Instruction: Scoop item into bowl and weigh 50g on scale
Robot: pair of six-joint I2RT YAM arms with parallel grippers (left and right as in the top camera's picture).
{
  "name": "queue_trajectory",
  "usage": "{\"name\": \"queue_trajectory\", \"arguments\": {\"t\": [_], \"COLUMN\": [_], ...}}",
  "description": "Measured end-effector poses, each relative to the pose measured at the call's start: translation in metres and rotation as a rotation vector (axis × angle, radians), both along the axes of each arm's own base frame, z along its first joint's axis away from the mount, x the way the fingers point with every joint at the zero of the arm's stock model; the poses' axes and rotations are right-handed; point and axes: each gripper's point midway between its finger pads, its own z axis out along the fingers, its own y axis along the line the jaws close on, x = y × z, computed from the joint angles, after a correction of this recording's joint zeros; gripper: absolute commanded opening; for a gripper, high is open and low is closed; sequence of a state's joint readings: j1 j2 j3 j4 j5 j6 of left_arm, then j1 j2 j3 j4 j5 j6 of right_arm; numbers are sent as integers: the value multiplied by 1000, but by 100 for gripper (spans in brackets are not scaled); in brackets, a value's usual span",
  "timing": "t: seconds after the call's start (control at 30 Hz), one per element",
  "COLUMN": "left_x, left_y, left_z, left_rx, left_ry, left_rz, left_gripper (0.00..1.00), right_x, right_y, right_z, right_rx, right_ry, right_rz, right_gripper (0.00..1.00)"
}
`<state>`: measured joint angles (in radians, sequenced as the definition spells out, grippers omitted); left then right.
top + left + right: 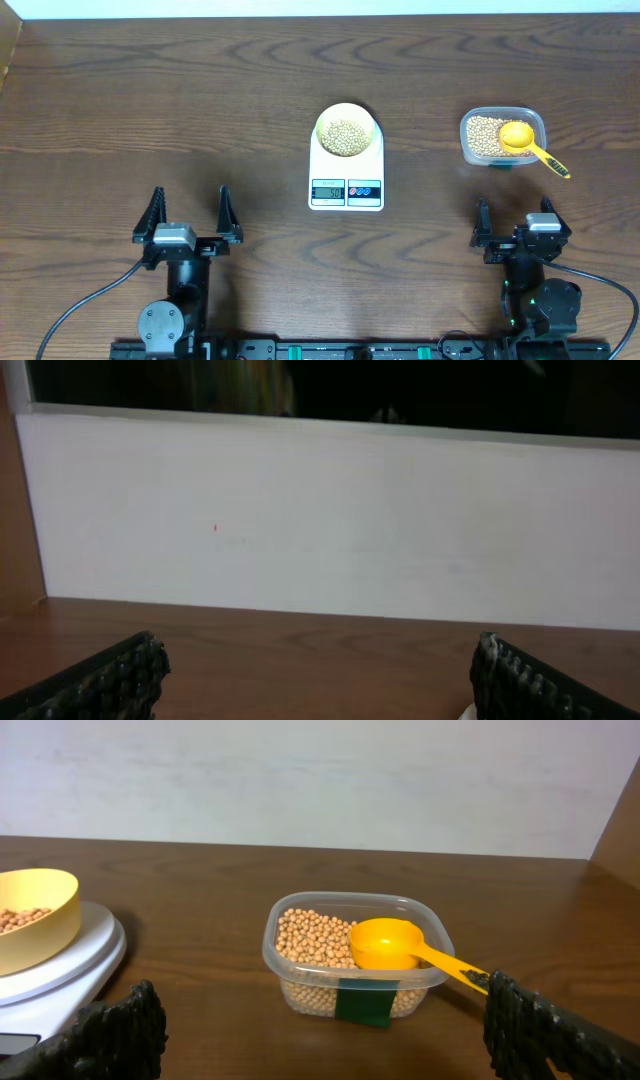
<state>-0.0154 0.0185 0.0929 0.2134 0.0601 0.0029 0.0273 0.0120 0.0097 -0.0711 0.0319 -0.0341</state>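
Broadly, the dark wooden counter (150,100) carries everything, and the wrist views best show the white wall (320,510) at its far edge. The left claw (190,200) sits at the near edge, well apart from the task's things, its fingers spread wide and holding nothing. The right claw (514,212), near the tub, is likewise spread and empty. The white scale (346,190) stands mid-counter, with the pale yellow bowl (372,122) on its platform and beans (346,137) inside. To its right, apart from it, a clear plastic tub (537,128) holds more beans and a yellow scoop (517,135), whose handle lies over the rim. The scale's display shows only from overhead, its digits too small to read. The right wrist view alone makes plain a green label (363,1003) on the tub's front.
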Motion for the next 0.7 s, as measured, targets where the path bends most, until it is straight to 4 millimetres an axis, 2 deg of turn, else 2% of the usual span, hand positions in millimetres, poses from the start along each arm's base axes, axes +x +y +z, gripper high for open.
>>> {"name": "queue_trajectory", "arguments": {"t": [0.3,0.4,0.53,0.6,0.67,0.7], "left_x": [1,4,4,5,9,9], "left_y": [8,14,19,20,21,21], "left_z": [-4,-14,-15,-24,-46,-50], "left_rx": [-11,-15,-19,-21,-22,-22], "left_ry": [-44,-31,-25,11,100,119], "left_rz": [40,66,86,89,93,94], "left_gripper": [99,99,99,99,99,99], "right_x": [0,0,0,0,0,0], "right_y": [0,0,0,0,0,0], "right_z": [0,0,0,0,0,0], "right_rx": [0,0,0,0,0,0], "right_ry": [0,0,0,0,0,0], "right_rz": [0,0,0,0,0,0], "right_gripper": [99,99,99,99,99,99]}}
